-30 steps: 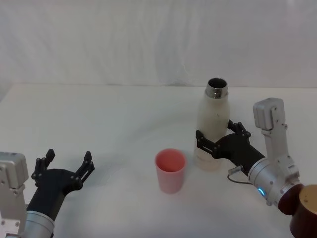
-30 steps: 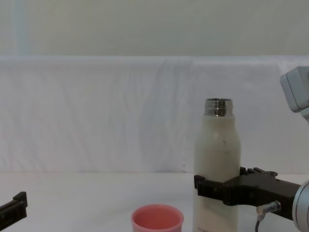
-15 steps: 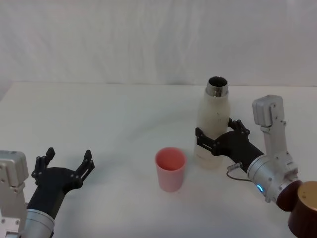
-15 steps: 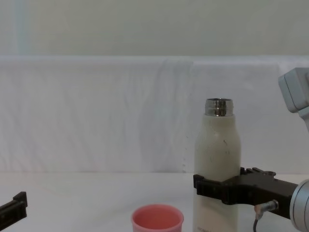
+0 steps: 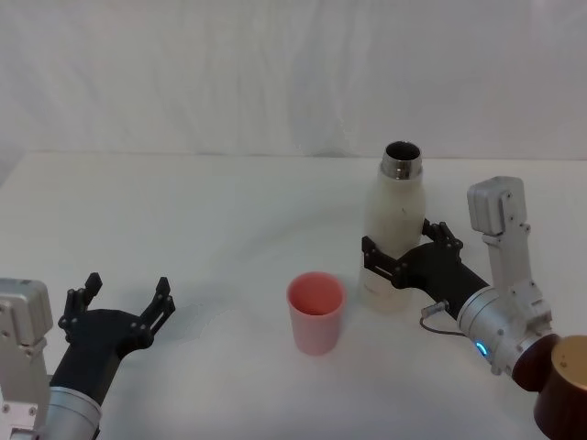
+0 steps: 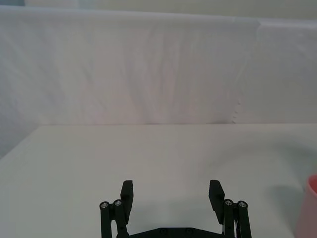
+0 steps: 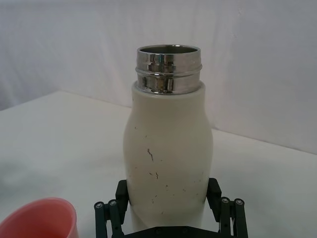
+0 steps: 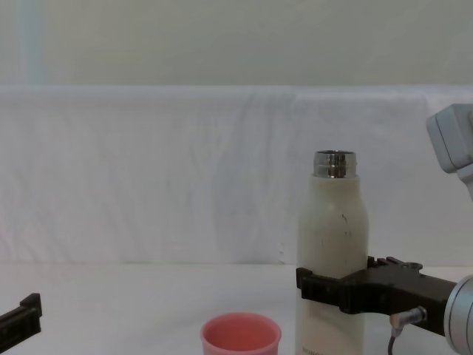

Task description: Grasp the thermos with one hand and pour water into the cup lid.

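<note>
R gripper [image 5: 396, 259] open around thermos [image 5: 393, 234] low on body; thermos upright, just right of & behind cup [image 5: 316, 313]. L gripper [image 5: 121, 307] spread, idle, far left of cup. Next: close, lift straight, tilt neck slowly over cup.

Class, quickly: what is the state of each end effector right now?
Left end effector: open, holding nothing.
Right end effector: open around the tall cream-white steel-necked thermos.

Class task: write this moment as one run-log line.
right tool: open around thermos | thermos: upright on table | cup lid: beside it | left tool: open, idle
</note>
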Available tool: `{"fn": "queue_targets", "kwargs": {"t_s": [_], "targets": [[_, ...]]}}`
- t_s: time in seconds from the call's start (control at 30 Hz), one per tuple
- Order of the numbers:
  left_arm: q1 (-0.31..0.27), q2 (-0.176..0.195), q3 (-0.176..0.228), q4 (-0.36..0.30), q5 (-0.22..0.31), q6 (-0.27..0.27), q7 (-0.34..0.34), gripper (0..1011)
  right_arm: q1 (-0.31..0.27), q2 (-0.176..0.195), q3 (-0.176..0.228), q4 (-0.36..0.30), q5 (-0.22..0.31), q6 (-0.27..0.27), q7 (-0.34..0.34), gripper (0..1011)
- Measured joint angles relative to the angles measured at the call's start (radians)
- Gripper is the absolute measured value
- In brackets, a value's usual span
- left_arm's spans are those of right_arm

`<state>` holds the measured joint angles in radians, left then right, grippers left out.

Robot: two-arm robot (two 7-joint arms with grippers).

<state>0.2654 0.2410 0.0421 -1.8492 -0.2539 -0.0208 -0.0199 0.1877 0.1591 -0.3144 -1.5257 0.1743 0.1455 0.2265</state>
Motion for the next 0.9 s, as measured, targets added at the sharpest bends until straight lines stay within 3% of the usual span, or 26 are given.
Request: {"fn": "queue_targets", "kwargs": {"t_s": [0.17, 0.9], "targets": [[0.0, 0.0, 0.0, 0.0, 0.0, 0.0, 0.0, 1001, 0.0, 0.0, 0.0, 0.0, 0.0, 0.0, 0.001, 948], [0.0, 0.0, 0.0, 0.0, 0.0, 0.0, 0.0, 1001, -0.001, 0.001, 0.0, -0.001, 0.0, 0.0, 0.001, 949]]}}
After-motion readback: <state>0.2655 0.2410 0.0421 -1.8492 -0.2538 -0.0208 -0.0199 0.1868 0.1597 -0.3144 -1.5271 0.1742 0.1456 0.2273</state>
